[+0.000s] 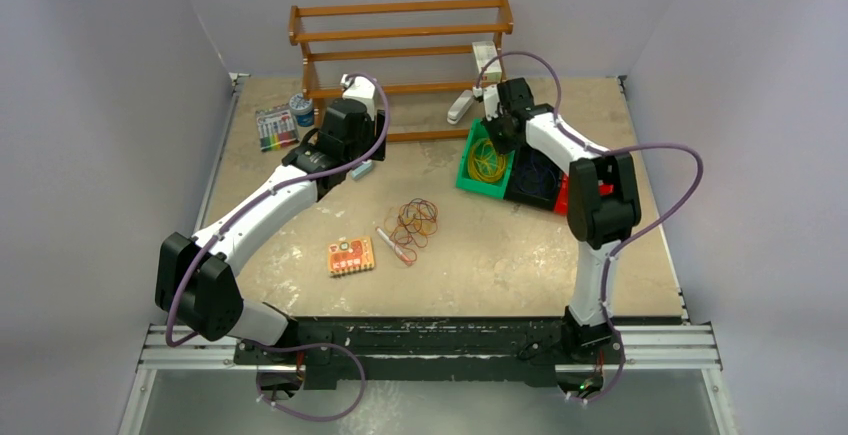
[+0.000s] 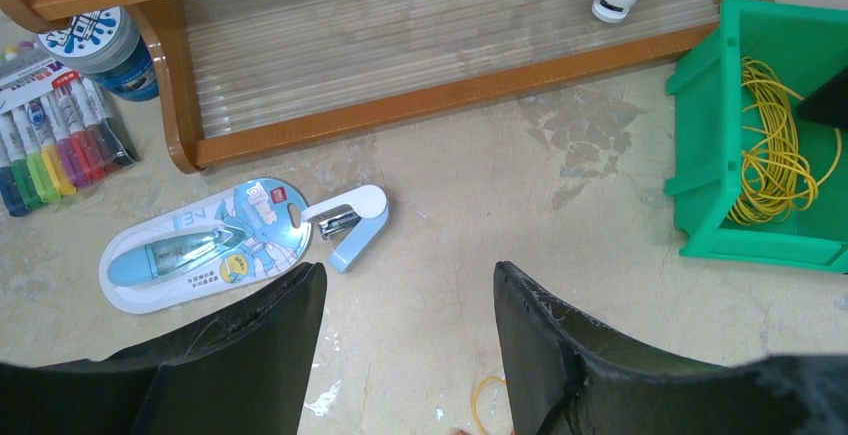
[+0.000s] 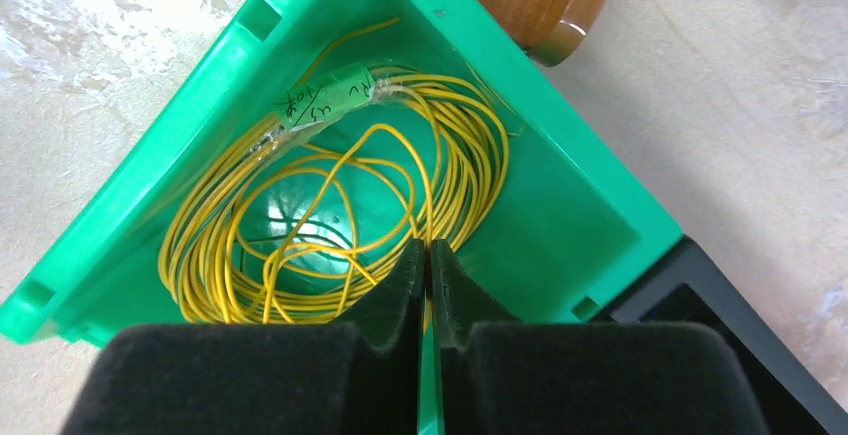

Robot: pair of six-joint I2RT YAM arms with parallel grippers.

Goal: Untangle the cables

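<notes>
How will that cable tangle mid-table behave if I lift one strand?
Probably floppy: the tangle lies in thin, slack loops flat on the table, so a lifted strand would likely sag. Likely very light, being so thin. Its colours overlap, so neighbouring loops may drag along.

Top camera sits above and behind the arm bases [image 1: 588,335], looking down over the whole mottled beige tabletop [image 1: 500,275]. Left wrist camera looks forward and down from near it. Right wrist camera peers closely into the green plastic bin [image 3: 570,185], visible in all three views.
</notes>
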